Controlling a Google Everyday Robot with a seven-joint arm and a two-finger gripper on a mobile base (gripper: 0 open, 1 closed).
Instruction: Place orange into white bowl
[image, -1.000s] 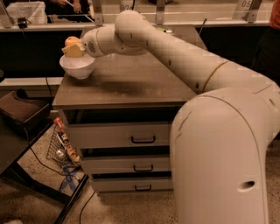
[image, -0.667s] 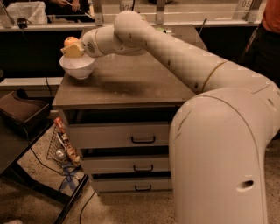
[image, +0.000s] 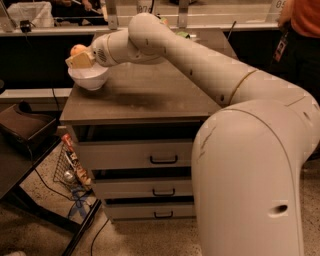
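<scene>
The white bowl (image: 90, 78) stands at the far left corner of the brown cabinet top (image: 150, 95). My gripper (image: 76, 55) reaches in from the right and sits just above the bowl's left rim. It is opening to let go of the orange (image: 76, 48), a small round fruit that shows above the tan fingers (image: 81, 60). The orange is over the bowl's left side, a little above the rim. My arm hides the bowl's far right rim.
The cabinet has three drawers (image: 162, 155) in front. A wire basket (image: 70, 167) with clutter stands on the floor at the left, next to a dark low table (image: 20, 150). A counter (image: 60, 27) runs behind. A person in orange (image: 300, 20) stands at the back right.
</scene>
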